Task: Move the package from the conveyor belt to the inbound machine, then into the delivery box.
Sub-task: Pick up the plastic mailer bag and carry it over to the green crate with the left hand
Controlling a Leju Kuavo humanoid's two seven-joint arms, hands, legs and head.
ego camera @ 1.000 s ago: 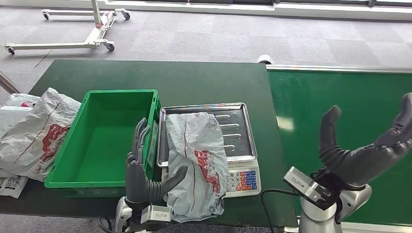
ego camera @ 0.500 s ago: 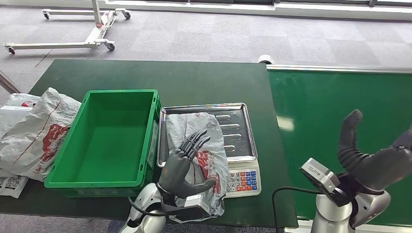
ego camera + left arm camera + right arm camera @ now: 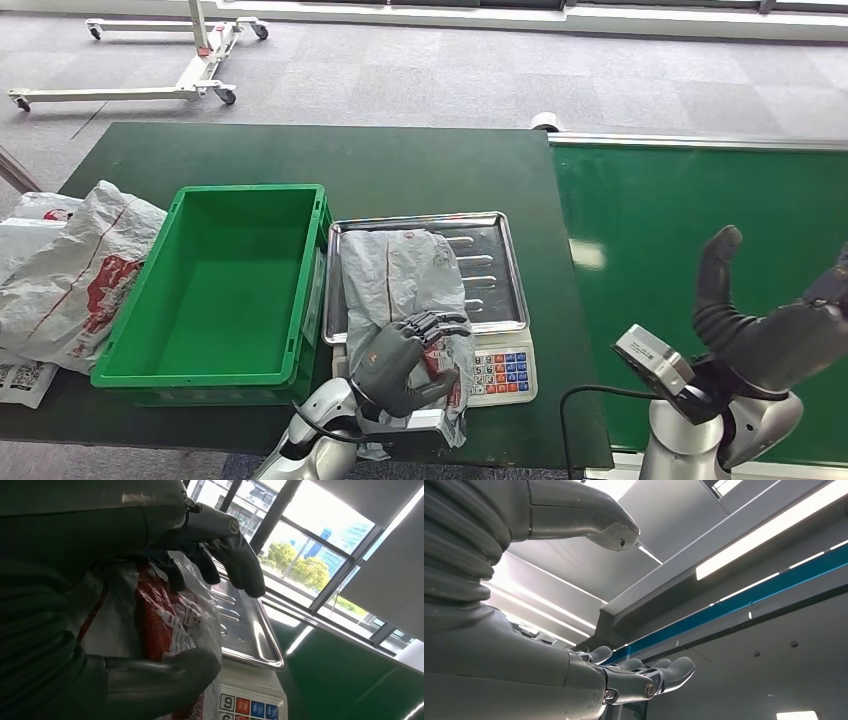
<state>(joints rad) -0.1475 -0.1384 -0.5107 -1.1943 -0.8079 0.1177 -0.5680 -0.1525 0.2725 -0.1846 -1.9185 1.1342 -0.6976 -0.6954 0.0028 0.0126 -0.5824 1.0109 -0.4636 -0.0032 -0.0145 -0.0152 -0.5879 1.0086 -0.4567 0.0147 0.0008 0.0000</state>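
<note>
A grey plastic package (image 3: 405, 280) with red print lies on the steel pan of the scale (image 3: 490, 265), its near end hanging over the keypad. My left hand (image 3: 402, 360) grips that near end, fingers curled over the top and thumb on top too, at the near side; the left wrist view shows the package (image 3: 165, 625) pinched between my thumb and fingers (image 3: 235, 560). The green delivery box (image 3: 225, 280) stands empty just left of the scale. My right hand (image 3: 765, 325) hovers over the green conveyor belt (image 3: 700, 220), palm up, fingers apart, holding nothing, as in the right wrist view (image 3: 624, 675).
More grey packages (image 3: 70, 265) lie piled at the table's left edge beside the box. The dark green table (image 3: 400, 165) stretches behind box and scale. A white wheeled frame (image 3: 150, 60) stands on the carpet beyond.
My left hand swung from beside the box onto the package's near end and closed on it, bunching the plastic. My right hand sank a little and drifted right.
</note>
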